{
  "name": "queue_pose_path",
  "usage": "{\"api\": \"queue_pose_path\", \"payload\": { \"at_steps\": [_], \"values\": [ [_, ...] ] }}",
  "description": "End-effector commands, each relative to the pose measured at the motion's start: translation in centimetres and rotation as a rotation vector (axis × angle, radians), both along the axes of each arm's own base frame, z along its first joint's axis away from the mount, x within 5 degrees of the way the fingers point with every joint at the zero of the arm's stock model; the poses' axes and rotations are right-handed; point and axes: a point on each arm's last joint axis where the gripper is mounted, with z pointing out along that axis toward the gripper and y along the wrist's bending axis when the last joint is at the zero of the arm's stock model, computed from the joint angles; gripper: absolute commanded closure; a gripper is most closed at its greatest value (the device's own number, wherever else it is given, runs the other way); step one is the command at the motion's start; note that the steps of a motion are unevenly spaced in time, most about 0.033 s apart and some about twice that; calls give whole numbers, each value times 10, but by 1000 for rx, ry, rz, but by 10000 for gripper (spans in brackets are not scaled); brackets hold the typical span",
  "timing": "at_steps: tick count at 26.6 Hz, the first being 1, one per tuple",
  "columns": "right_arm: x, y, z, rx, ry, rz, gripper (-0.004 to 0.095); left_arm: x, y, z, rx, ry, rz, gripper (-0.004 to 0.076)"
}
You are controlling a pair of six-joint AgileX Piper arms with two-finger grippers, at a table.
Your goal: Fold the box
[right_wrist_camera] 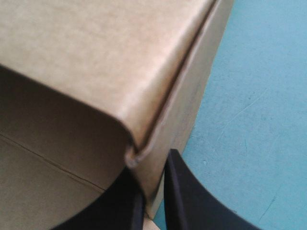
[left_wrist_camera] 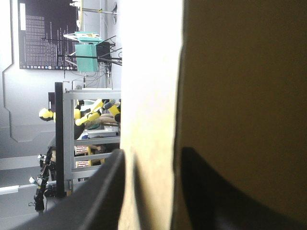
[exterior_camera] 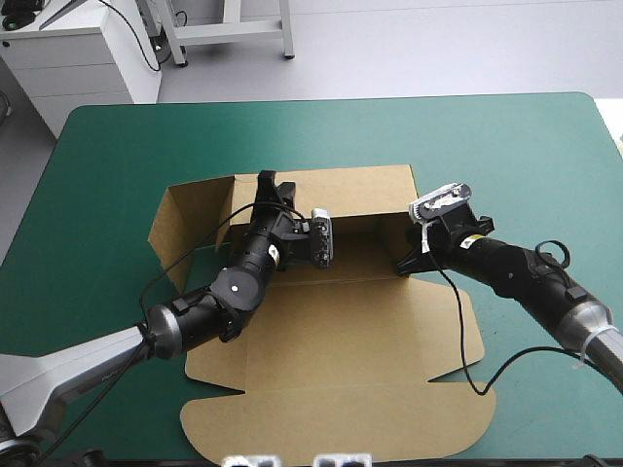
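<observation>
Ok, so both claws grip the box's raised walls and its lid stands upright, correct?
No: the lid lies flat on the table, as the high view shows. Only the right claw grips the box by a raised wall.

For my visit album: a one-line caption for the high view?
Left gripper open, right gripper clamping a raised wall of the brown box, lid flat on the teal-green table.

Teal-green cover (exterior_camera: 526, 146) bare on far, left & right sides of box (exterior_camera: 341, 360): free passage there. Raised far wall (exterior_camera: 370, 190) blocks low approach from behind. Left gripper (exterior_camera: 273, 190) is open astride that wall, right gripper (exterior_camera: 405, 265) clamps the right-hand corner. Gap btw them open from above. Flat lid (exterior_camera: 331, 409) mostly clear.
</observation>
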Motion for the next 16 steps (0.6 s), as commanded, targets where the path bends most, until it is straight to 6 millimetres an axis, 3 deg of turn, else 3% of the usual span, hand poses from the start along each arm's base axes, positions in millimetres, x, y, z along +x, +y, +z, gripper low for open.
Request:
{"api": "queue_pose_path", "payload": {
  "at_steps": [1,4,12,16],
  "values": [
    [0,0,16,34,-65,-15,926,-11,0,27,-60,-84,23,173],
    [1,0,17,35,-68,-17,926,-24,-4,36,-71,-126,38,73],
    [1,0,17,38,-71,-22,926,-85,-24,56,-128,-131,-43,72],
    [3,-1,19,53,-91,-45,926,-145,-37,58,-123,-68,-131,90]
  ]
}}
